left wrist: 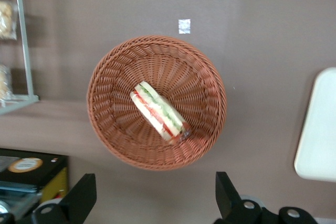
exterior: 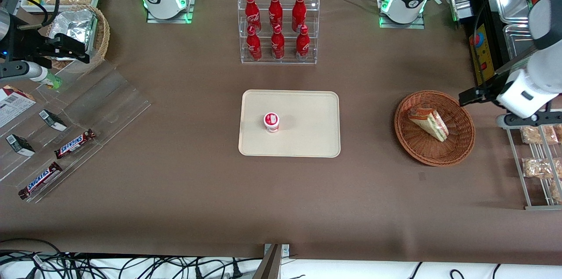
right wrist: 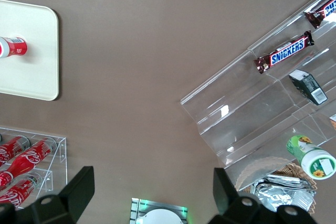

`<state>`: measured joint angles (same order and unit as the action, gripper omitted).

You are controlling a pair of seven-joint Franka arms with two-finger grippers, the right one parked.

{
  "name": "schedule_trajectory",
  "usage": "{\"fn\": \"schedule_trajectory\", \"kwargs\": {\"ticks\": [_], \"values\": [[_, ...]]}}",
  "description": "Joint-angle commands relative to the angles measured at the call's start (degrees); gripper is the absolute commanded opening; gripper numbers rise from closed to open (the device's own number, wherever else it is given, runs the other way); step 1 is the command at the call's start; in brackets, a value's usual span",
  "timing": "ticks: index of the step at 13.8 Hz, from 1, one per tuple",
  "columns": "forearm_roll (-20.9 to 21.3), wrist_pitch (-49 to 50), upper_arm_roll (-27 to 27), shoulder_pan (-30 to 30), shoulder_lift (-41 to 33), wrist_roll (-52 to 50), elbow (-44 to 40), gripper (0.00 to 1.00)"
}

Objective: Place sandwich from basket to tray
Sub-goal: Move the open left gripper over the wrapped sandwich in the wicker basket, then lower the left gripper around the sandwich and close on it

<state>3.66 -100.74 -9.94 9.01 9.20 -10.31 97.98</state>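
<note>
- The sandwich (exterior: 428, 123) (left wrist: 158, 112) is a triangular wedge in clear wrap, seemingly lying on its side, its green, red and pink layers showing, in the basket near its middle.
- The basket (exterior: 456, 152) (left wrist: 113, 124) is round, shallow, reddish-brown wicker, toward the working arm's end of the table.
- The tray (exterior: 307, 112) (left wrist: 317, 129) is cream-beige, rectangular, flat at mid-table, apart from the basket.
- The gripper (left wrist: 156, 198) hangs above the basket, fingers spread, holding nothing.

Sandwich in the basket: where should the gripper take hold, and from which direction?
Probably from straight above: the sandwich lies flat near the middle of the basket, whose rim blocks a sideways approach. Close across its narrow width, mid-length, fingers on the bread faces. The open gripper hovers beside the basket.
</note>
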Motion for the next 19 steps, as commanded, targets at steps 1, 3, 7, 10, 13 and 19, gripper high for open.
{"fn": "schedule_trajectory", "kwargs": {"ticks": [1,3,7,10,13,19], "values": [[1.2,-8.8,-0.3,0.2,-5.1,-10.0,11.1,1.0],[1.3,-14.5,-0.6,0.2,-6.0,-16.4,16.3,1.0],[1.5,-28.0,-0.6,0.3,-8.0,-26.5,27.9,1.0],[7.0,-34.2,-0.8,0.3,-6.7,-36.8,32.4,1.0],[10.5,-36.9,-1.0,0.1,-3.6,-45.0,32.6,1.0],[13.9,-41.2,-1.0,0.1,1.1,-52.4,32.6,1.0]]}}
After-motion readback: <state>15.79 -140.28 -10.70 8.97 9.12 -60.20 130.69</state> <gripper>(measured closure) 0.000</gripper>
